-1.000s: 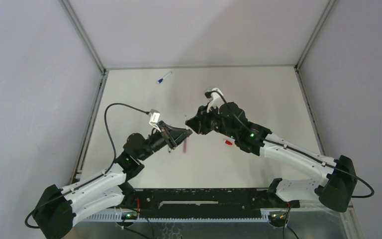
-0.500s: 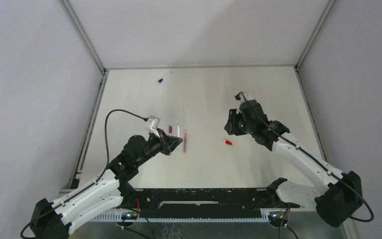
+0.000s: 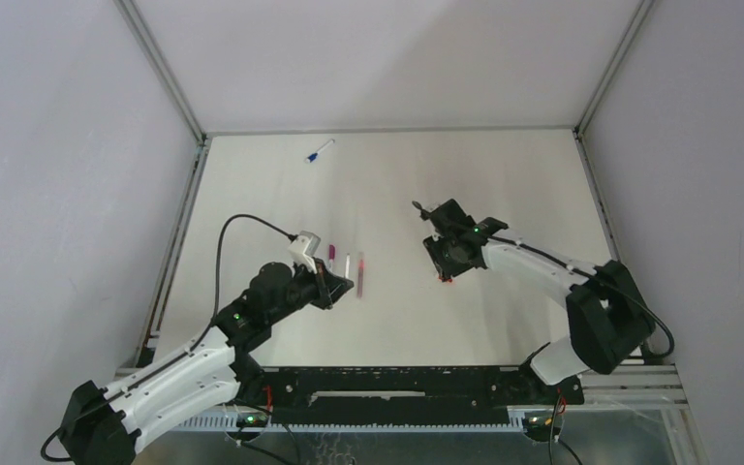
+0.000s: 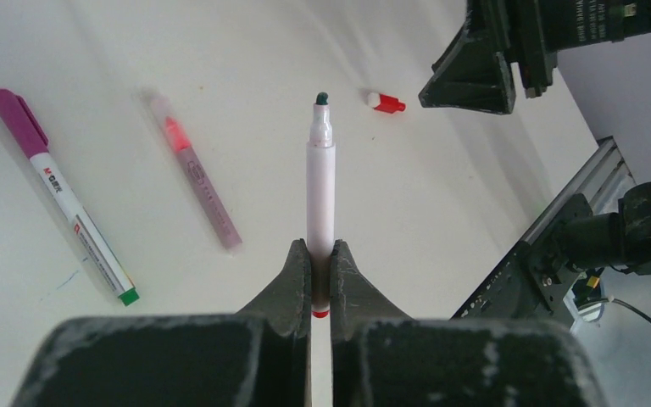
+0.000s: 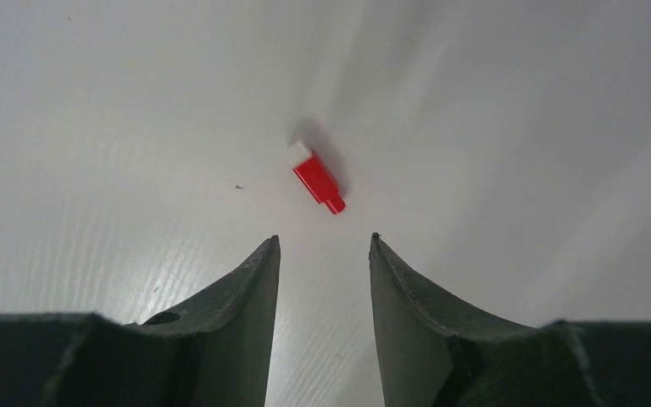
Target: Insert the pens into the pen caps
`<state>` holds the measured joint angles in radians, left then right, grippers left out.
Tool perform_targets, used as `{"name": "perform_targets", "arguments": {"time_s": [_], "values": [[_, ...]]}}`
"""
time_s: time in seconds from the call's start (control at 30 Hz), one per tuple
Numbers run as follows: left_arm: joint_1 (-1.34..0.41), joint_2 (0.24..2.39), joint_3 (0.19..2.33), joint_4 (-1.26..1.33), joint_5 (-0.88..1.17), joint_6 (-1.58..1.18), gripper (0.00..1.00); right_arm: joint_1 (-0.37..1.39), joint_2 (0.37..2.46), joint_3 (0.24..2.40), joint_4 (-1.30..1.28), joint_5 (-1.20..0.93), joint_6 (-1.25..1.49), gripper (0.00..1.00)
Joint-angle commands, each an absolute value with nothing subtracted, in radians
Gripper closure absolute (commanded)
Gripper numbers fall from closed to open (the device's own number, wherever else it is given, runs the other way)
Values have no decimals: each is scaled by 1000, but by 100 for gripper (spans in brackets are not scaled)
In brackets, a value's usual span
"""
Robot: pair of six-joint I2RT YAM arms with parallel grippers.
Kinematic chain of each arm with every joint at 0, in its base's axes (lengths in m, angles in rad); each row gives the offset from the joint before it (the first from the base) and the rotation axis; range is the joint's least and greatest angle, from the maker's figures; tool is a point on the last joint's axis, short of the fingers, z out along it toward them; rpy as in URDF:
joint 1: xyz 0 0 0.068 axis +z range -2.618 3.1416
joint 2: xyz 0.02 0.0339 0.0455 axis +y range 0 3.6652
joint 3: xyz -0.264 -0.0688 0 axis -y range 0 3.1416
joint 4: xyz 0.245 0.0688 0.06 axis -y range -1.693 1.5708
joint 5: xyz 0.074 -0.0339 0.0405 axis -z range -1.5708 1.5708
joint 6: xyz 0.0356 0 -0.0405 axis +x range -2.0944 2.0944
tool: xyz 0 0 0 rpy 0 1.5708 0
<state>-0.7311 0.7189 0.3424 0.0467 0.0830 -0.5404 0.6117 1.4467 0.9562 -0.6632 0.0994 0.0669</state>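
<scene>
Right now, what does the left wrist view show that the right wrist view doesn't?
Only left wrist: the left gripper shut on an uncapped white pen, plus a magenta-capped pen and a pinkish pen lying on the table. Only right wrist: the open gap of the right gripper, just short of the red cap. Both: that red cap, the right gripper and the table.

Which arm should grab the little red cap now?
Right. The right fingers are open and hang just above the red cap, with nothing between them. The left fingers are shut on a pen with its tip bare, so that arm is busy.
</scene>
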Motion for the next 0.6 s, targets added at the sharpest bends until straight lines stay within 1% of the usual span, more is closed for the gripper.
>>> {"name": "perform_targets", "arguments": {"time_s": [0.0, 0.27, 0.57], "values": [[-735, 723, 398, 48, 100, -516, 100, 651, 1523, 1008, -630, 125, 17, 50], [-735, 708, 390, 37, 94, -523, 100, 664, 1663, 1041, -589, 136, 6, 50], [-734, 731, 404, 27, 92, -511, 100, 635, 1692, 1043, -558, 164, 2, 50]]}}
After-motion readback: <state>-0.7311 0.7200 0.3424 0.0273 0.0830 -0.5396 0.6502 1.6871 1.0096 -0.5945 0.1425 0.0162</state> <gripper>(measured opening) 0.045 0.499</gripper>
